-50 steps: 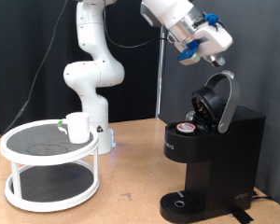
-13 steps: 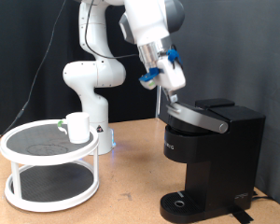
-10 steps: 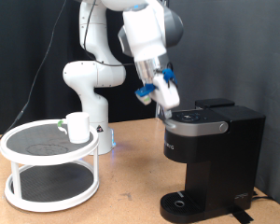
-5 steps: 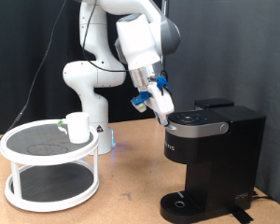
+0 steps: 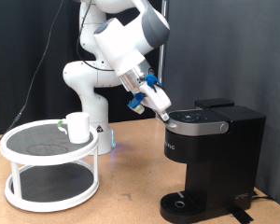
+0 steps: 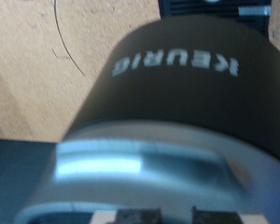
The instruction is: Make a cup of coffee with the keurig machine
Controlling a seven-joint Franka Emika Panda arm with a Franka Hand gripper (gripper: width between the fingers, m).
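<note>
The keurig machine stands at the exterior view's right with its domed lid down. My gripper hangs tilted just off the lid's left edge, with nothing in it. In the wrist view the machine's front with its KEURIG lettering and blurred silver rim fills the picture. My two fingertips show at the frame edge, a little apart. The white cup stands upright on the top shelf of a round white two-tier stand at the exterior view's left, far from my gripper.
The arm's white base stands behind the stand, between it and the machine. The machine's round drip tray sits at its foot, with bare wooden table between it and the stand. A black curtain forms the backdrop.
The lid, open with a pod in the chamber five seconds ago, has been pushed down and is shut. My gripper has since drawn left off the lid and tilted.
</note>
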